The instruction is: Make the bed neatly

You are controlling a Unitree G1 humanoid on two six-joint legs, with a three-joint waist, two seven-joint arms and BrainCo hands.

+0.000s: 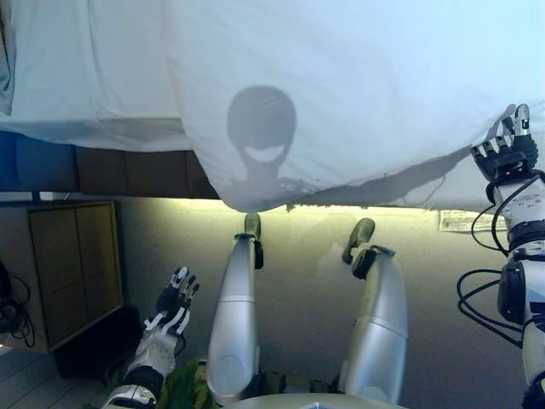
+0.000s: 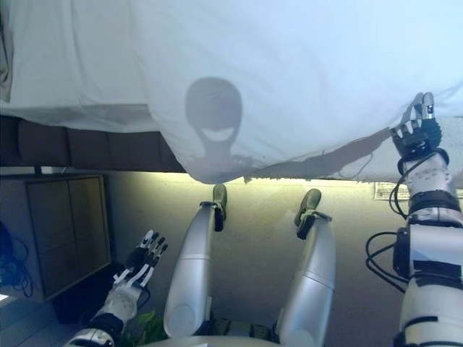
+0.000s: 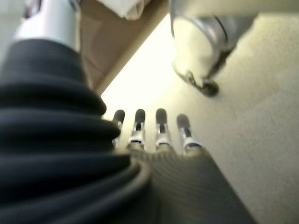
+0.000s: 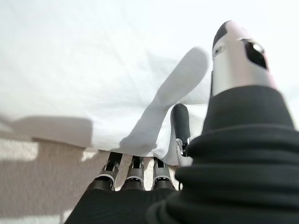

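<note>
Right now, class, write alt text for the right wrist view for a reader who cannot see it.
The right hand reaches the hanging edge of a white bedsheet, the sheet's edge draped over its fingers. Pale floor shows below.

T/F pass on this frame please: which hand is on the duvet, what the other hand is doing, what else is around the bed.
1. The right hand is at the edge of the white duvet. True.
2. The left hand grips the duvet. False: it hangs low over the floor, fingers straight, holding nothing.
3. A wooden cabinet stands on the robot's left. True.
4. The duvet lies flat on the bed. False: a corner droops over the bed's side.
</note>
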